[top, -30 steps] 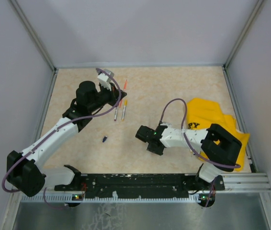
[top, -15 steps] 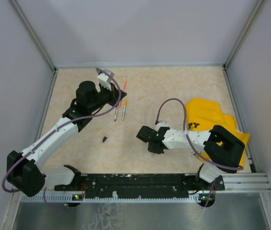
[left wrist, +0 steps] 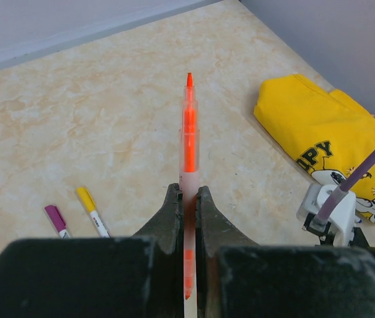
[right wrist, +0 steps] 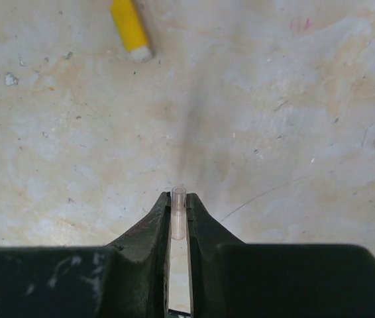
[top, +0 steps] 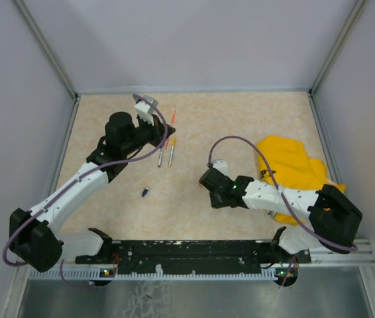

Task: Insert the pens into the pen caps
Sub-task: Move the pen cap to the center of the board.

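Observation:
My left gripper (left wrist: 187,192) is shut on an orange-pink pen (left wrist: 189,126), which sticks out forward past the fingertips, tip bare. In the top view this gripper (top: 163,134) hovers at the back left with the pen (top: 173,117) pointing away. My right gripper (right wrist: 179,197) is shut on a small pale translucent pen cap (right wrist: 178,211), its open end facing forward just above the table. From above, the right gripper (top: 209,179) sits mid-table. Two pens (top: 160,158) (top: 171,155) lie below the left gripper, showing purple (left wrist: 56,218) and yellow (left wrist: 89,202) ends. A dark blue cap (top: 145,193) lies alone.
A crumpled yellow cloth (top: 293,169) lies at the right, partly under the right arm, and shows in the left wrist view as well (left wrist: 320,142). A stubby yellow piece (right wrist: 130,28) lies on the table ahead of the right gripper. Grey walls enclose the table.
The right gripper has closed on the pale cap and shifted slightly back and right, its arm stretching lower toward the right. The left arm with the orange pen has held still.

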{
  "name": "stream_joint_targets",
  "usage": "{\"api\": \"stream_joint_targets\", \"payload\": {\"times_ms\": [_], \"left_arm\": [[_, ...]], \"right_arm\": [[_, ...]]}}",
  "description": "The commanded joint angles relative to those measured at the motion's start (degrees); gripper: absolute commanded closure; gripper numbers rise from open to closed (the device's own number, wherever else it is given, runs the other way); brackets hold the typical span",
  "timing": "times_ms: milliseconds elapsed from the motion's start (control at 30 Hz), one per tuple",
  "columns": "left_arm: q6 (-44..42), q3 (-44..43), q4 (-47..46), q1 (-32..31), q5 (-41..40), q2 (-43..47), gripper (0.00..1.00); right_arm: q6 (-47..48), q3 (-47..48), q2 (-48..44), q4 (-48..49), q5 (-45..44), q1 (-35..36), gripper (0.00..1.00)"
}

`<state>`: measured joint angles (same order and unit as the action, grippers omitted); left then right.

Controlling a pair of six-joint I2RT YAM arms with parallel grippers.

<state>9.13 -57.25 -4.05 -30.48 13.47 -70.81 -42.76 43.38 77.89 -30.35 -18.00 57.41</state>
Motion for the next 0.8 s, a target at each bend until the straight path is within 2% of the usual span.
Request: {"api": "stream_joint_targets", "payload": {"times_ms": [0,133,367,667,767], "left_arm": [[-0.4,0.5,-0.9,0.2,-0.2,0.8,1.0],[-0.4,0.5,-0.8,0.2,-0.3,0.8,1.0],[-0.4,0.5,-0.9,0.2,-0.1,0.6,1.0],[-0.4,0.4,-0.8,0.2,-0.3,0.6,1.0],[-0.4,0.4,-0.9,0.2,-0.2,0.5,1.0]], "right_arm": [[10.3,-1.2,-2.8,1.6,4.8,-5.0,0.93],[13.0,-2.1,-1.8,2.4,9.5,-7.8,0.93],[13.2,-1.5,2.6,2.5,12.0,-8.0,0.92],[13.4,-0.4,4.7,1.1,11.1,-8.1,0.73],[13.2,-0.1,4.7,0.6,10.5,-8.1,0.69]]}}
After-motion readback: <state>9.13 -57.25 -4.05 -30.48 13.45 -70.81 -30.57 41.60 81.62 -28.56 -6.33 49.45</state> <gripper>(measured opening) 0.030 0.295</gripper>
